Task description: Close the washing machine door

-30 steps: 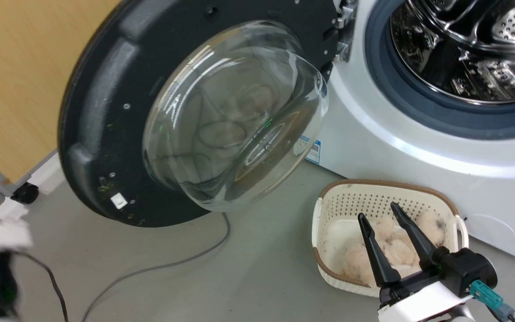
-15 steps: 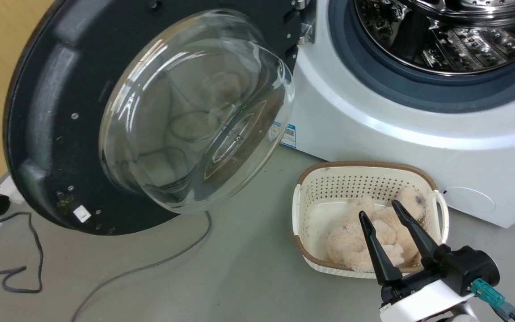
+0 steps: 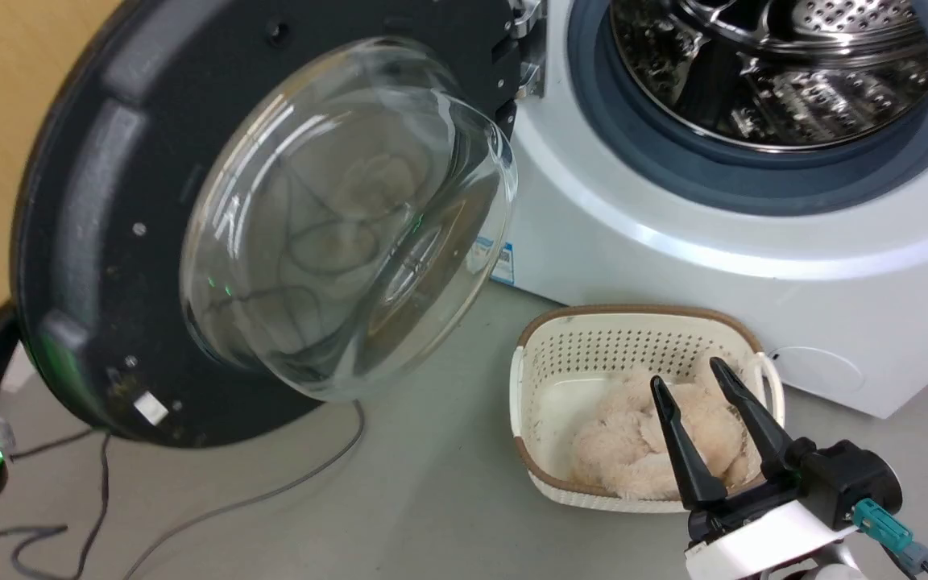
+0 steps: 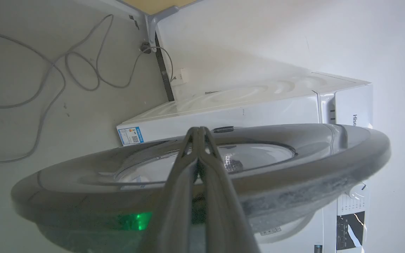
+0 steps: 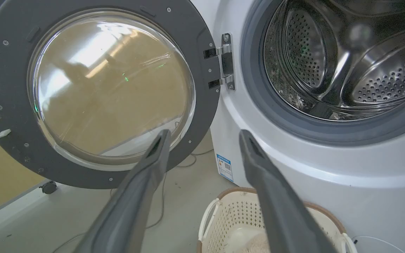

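Well left of and above the right claw (image 3: 685, 374) (fingers spread, empty, over a basket (image 3: 633, 311)): washing machine door (image 3: 271, 217), swung wide from the washing machine (image 3: 673, 266). Left claw (image 4: 199, 130) pinched together, holding nothing, door's outer face just ahead of it. Probably rigid, heavy, hinge-guided; glass (image 5: 111, 84) slippery, so best pushed at the plastic rim (image 3: 45, 242) opposite the hinge (image 5: 223, 61).

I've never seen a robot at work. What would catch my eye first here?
The big black door with its bulging glass bowl hangs wide open at the left of the head view, hinged to the white washing machine. To its right gapes the shiny steel drum. Below that stands a cream basket of fluffy stuff, with the robot's right hand open in front of it.
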Robot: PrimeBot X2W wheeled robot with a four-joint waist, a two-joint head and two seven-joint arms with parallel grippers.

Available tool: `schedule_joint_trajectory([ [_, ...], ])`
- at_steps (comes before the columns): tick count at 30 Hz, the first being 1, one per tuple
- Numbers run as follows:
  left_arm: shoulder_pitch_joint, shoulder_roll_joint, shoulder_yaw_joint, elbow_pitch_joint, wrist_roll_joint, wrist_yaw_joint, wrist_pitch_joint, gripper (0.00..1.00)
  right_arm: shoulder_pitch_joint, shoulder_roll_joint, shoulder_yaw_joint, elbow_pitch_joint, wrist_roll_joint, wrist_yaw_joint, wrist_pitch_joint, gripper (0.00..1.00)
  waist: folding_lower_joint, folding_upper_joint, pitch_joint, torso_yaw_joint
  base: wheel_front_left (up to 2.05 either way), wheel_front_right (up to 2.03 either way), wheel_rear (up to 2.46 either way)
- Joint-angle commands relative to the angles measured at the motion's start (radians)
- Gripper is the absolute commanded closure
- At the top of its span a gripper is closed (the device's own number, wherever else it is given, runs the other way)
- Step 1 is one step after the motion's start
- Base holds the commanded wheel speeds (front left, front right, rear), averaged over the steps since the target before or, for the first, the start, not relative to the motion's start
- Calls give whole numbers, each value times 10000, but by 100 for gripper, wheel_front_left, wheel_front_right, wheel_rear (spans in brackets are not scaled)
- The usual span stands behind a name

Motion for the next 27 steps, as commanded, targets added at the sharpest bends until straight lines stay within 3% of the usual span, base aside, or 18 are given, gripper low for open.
schedule_joint_trajectory([
  [1, 358, -169, -187, -221, -104, -75, 406, 100, -20, 64, -47, 18, 23, 8, -44, 0, 0, 0, -160, -115, 0, 0, 0],
  [15, 2987, -1527, -1538, -3216, -965, 222, 3350, 100, 530, 392, -320, 12, 104, 8, -44, 0, 0, 0, -1047, -900, 0, 0, 0],
  [21, 4082, -2183, -2280, -4504, -1286, 740, 3703, 100, 742, 461, -425, 15, 66, 8, -44, 0, 0, 0, -1312, -1575, 0, 0, 0],
  [27, 5046, -2366, -3162, -5390, -1843, 1095, 3508, 100, 771, 355, -443, 99, 18, 8, -44, 0, 0, 0, -1320, -2600, 0, 0, 0],
])
